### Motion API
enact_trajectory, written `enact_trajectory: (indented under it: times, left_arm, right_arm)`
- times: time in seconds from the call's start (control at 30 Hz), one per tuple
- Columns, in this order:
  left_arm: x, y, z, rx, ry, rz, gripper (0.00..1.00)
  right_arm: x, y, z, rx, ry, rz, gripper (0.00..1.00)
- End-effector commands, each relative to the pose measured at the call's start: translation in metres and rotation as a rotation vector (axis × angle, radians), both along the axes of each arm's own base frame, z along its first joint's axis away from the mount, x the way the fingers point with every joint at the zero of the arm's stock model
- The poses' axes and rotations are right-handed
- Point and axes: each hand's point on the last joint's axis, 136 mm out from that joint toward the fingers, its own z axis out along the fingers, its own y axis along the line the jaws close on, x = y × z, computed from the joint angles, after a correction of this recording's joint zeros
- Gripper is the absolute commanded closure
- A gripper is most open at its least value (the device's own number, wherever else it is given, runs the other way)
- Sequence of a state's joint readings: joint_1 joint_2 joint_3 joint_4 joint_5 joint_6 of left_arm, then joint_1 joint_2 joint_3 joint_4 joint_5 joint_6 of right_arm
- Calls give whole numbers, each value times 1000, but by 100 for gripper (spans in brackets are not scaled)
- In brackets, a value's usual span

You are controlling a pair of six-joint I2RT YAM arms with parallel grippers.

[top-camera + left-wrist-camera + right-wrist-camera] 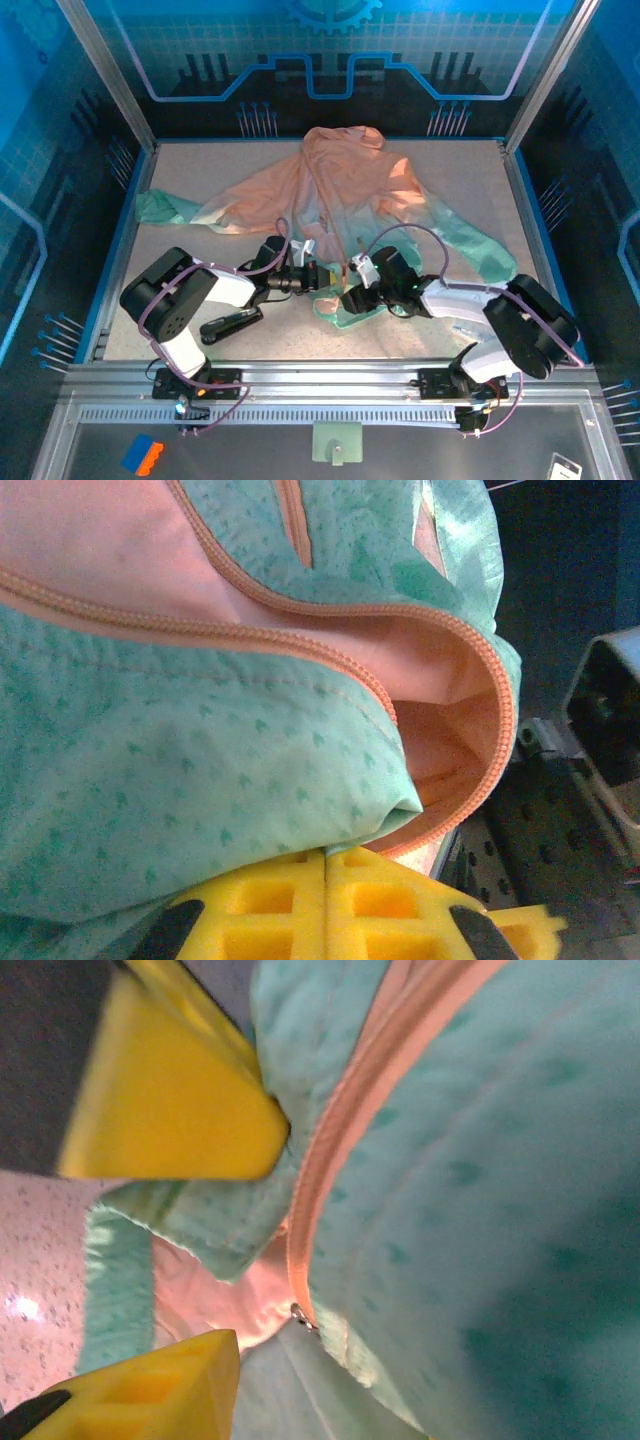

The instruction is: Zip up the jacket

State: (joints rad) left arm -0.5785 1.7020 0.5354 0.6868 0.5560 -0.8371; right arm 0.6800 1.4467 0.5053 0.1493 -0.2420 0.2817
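The left gripper (325,865) pinches the jacket (330,190) by its mint hem. The right gripper (250,1240) gapes wide astride the zipper (318,1190) (a metal glint (301,1314) between its pads may be the slider). Beyond both, the body lies spread. This looks like the aligning stage; next comes a precise grasp of the slider.

COUNT | jacket (330,190): 1, centre | arms: 2, left arm (185,295) lower left, right arm (500,315) lower right | grippers: 2, left gripper (318,276) and right gripper (350,298), lower centre | black tool (230,324): 1, lower left | blue-and-orange block (142,455): 1, bottom left corner | green plate (337,443): 1, bottom centre
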Motion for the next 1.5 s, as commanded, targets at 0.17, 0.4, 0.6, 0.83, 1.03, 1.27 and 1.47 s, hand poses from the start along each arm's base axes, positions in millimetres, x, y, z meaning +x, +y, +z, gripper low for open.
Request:
enact_trajectory:
  times: [0.17, 0.4, 0.6, 0.83, 1.03, 1.27, 1.47]
  left_arm:
    - [-1, 5, 11, -15, -27, -19, 100]
    - [-2, 14, 43, -25, -114, -59, 100]
    - [-11, 20, 98, -68, -307, -127, 100]
    - [-30, 25, 151, -154, -599, -175, 100]
    - [-37, 26, 169, -176, -680, -198, 100]
    - [-42, 21, 179, -185, -759, -209, 100]
    - [-48, 17, 186, -203, -828, -208, 100]
  right_arm:
    - [2, 7, 15, 6, -29, 23, 84]
    - [2, 3, 69, 102, -124, 11, 100]
    - [0, 1, 116, 226, -153, 58, 100]
    - [-12, 8, 156, 354, -201, 233, 100]
    - [-20, 10, 173, 399, -188, 335, 100]
    - [-28, 13, 185, 449, -173, 390, 100]
    - [-25, 11, 184, 457, -150, 375, 100]
